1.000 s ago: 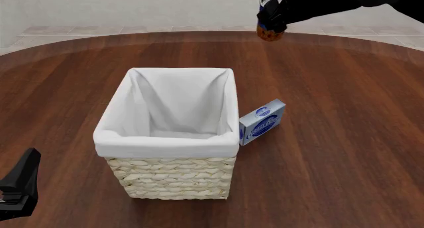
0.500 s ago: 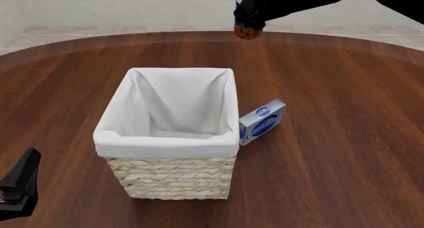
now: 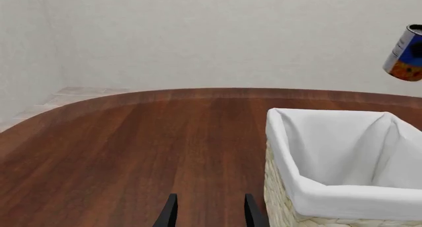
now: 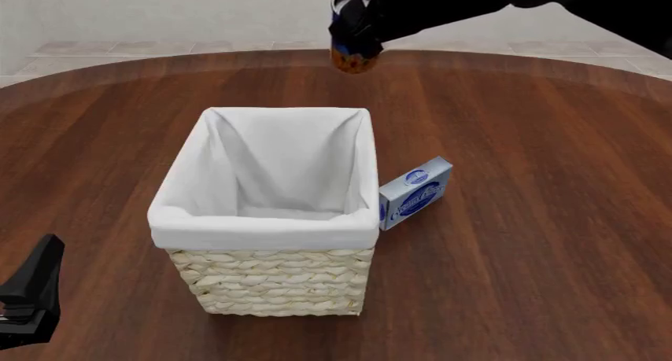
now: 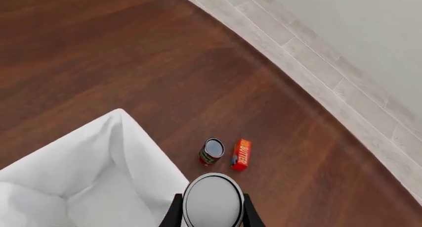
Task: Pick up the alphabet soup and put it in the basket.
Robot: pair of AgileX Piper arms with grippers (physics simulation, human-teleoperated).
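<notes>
We have carried the small blue-labelled cylindrical soup can [image 4: 351, 40], clamped in the right claw [image 5: 209, 214], leftward along the tabletop's far edge; it now nears the cream wicker basket [image 4: 267, 290]. Lowering comes next. The left claw [image 3: 208, 214] idles, narrowly parted.

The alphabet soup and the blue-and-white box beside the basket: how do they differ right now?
The alphabet soup is a cylindrical can, while the blue-and-white box is flat-sided and rectangular. The can is held in the air by the right gripper, beyond the far right corner of the basket; the box rests tilted on the table, touching the basket's right side. Both carry blue labelling.
</notes>
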